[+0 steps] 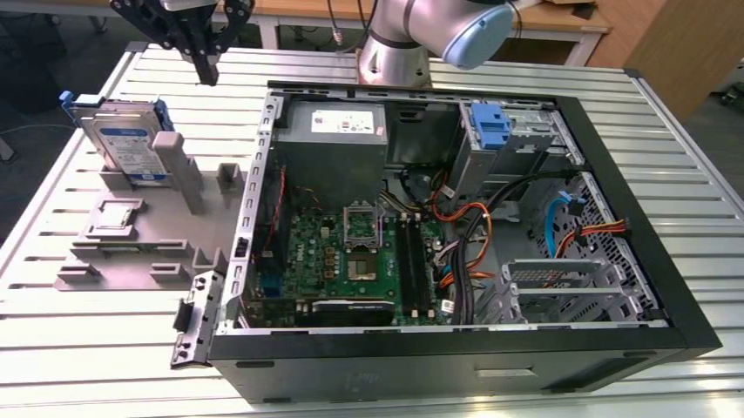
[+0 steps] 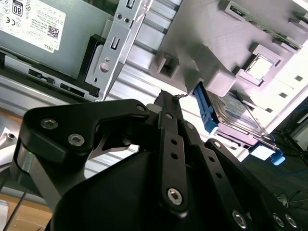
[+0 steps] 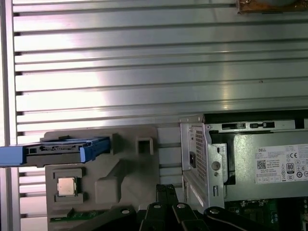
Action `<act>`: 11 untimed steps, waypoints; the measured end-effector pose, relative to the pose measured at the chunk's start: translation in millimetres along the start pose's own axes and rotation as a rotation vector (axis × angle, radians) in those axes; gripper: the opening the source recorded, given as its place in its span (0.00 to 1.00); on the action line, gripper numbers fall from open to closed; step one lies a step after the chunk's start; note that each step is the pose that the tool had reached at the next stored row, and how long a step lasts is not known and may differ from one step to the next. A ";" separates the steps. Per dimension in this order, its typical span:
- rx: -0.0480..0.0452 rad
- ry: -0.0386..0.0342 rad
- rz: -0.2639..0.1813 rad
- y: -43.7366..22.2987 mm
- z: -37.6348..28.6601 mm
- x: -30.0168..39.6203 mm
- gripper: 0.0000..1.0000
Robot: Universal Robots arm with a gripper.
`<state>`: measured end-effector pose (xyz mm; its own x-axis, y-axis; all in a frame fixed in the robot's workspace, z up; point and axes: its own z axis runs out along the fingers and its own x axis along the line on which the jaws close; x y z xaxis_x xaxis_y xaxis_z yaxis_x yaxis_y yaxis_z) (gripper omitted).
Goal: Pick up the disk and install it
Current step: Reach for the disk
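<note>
**A:** Where was the disk (image 1: 122,144)?

**B:** That flat, silver-grey rectangular drive with the blue-and-white label and blue plastic rails stood upright on its edge. It sat in a slot at the far end of a pale grey plastic fixture (image 1: 157,231), on the exterior view's left. The first wrist view showed the disk (image 3: 57,149) edge-on.

**A:** And the gripper?

**B:** The black two-fingered gripper (image 1: 209,77) hung above the ribbed aluminium table (image 1: 70,348), beyond the fixture. It was between the disk and the far corner of the open black computer case (image 1: 407,370). Its fingers were pressed together with nothing between them, and it was apart from the disk.

**A:** Anything else on the fixture?

**B:** A small square silver processor chip (image 3: 66,185) lay flat in a recess near the disk.

**A:** And the case?

**B:** It lay on its side, open upward, just beside the fixture on the exterior view's right. A grey metal box with a white sticker (image 1: 337,122) sat in the far corner nearest the gripper. A green circuit board (image 1: 348,252) lay on the floor of the case, nearer the camera. An upright blue plastic latch (image 1: 490,126) stood by a metal bay farther right. The silver robot arm (image 1: 430,35) rose behind the case.
</note>
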<state>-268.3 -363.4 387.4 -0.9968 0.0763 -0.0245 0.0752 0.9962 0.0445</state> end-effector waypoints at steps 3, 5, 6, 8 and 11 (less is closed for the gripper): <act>0.0000 0.0000 0.000 0.1 0.1 1.9 0.10; 0.0001 0.0001 0.000 0.2 0.1 3.2 0.10; 0.0000 0.0000 0.000 0.2 0.1 3.9 0.10; 0.0000 0.0001 0.000 0.3 0.2 5.3 0.10; 0.0000 0.0000 0.000 0.3 0.3 7.4 0.10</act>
<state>-275.7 -362.6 387.0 -0.9968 0.0762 -0.0245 0.0751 0.9962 0.0444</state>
